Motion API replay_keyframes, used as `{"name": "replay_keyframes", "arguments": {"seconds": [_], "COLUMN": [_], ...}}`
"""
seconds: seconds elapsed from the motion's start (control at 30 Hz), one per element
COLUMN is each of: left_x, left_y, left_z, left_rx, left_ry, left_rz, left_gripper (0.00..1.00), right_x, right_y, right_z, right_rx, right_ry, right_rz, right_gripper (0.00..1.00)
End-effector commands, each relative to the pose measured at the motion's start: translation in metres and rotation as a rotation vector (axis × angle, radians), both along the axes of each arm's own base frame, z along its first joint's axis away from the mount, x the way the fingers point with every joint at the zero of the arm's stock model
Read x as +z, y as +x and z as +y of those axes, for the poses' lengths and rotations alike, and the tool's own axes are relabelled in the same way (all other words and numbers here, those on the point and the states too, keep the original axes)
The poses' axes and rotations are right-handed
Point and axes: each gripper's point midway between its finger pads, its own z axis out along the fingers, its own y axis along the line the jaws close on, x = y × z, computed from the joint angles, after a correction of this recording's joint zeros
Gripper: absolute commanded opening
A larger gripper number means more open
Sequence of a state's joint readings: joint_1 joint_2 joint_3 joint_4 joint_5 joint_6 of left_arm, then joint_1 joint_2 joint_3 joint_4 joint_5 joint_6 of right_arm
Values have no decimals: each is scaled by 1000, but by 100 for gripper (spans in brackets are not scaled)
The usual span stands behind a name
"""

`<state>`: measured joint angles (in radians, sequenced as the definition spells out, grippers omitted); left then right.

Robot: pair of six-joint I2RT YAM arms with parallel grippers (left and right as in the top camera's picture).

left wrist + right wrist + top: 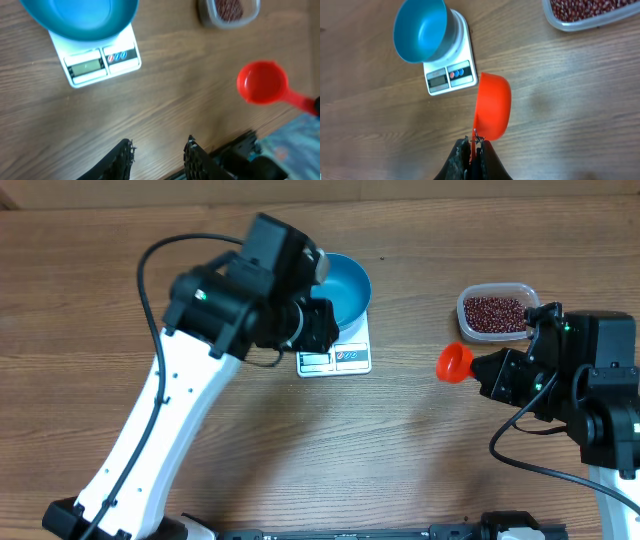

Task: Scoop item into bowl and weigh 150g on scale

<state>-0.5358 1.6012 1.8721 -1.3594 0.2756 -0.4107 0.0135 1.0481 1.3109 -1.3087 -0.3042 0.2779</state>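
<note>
While the bowl (348,285) sits empty on the scale (335,360), my right hand (474,145) pinches the empty red scoop (492,107) and my left hand (157,150) hovers half-open, holding nothing. The beans (495,313) lie in the far-right tub (500,287), so I reckon all the scooping and weighing is ahead.

Wood-grain table (400,450), glossy plast. scoop (492,107), smooth bowl (420,30), clear plast. tub (565,25).

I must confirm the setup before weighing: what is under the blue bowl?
The white scale sits under the blue bowl. Only its edge with display and buttons shows; the bowl covers the rest of it.
</note>
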Motion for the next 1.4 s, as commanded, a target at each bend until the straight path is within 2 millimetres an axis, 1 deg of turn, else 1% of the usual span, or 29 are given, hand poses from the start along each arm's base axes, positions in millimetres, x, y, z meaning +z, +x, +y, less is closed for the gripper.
{"name": "replay_keyframes", "arguments": {"seconds": [0.0,0.1,0.17,0.2,0.23,0.3,0.33,0.4,0.47,0.53,0.63,0.7,0.77,0.9,0.97,1.13,1.23,1.37], "left_x": [25,23,19,15,11,-3,-11,-31,-56,-80,-106,-122,-136,-158,-166,-185,-199,-215], "left_y": [-18,-27,-30,-30,-30,-29,-28,-23,-19,-13,-3,6,14,24,29,48,57,64], "left_z": [6,9,4,-1,-7,-19,-23,-29,-33,-35,-30,-25,-24,-30,-28,-19,-23,-31], "left_rx": [-24,5,16,12,0,-20,-26,-29,-31,-24,4,19,-12,-122,-145,-171,-231,-282], "left_ry": [64,141,169,172,170,170,172,178,186,192,213,244,269,288,297,328,326,327], "left_rz": [-127,-155,-170,-176,-183,-190,-191,-186,-179,-180,-200,-241,-307,-426,-454,-447,-453,-463], "left_gripper": [37,36,34,32,26,8,5,4,5,4,4,4,4,4,4,4,4,4], "right_x": [7,6,6,6,6,6,6,6,6,6,6,6,6,7,7,7,7,7], "right_y": [0,-1,-1,-1,-1,-1,-1,-1,-1,-1,-1,-1,-1,0,0,0,2,2], "right_z": [-4,-4,-4,-3,-4,-4,-4,-4,-4,-4,-4,-4,-4,-4,-4,-4,-5,-5], "right_rx": [4,4,4,4,4,4,2,1,1,1,1,2,1,1,1,-1,-5,-5], "right_ry": [-25,-24,-24,-24,-24,-24,-23,-22,-22,-22,-22,-23,-23,-23,-23,-26,-32,-31], "right_rz": [-25,-19,-20,-20,-20,-20,-20,-19,-19,-18,-18,-19,-19,-22,-22,-25,-31,-31], "right_gripper": [4,4,4,4,4,4,4,4,4,4,4,4,4,4,4,4,4,4]}}
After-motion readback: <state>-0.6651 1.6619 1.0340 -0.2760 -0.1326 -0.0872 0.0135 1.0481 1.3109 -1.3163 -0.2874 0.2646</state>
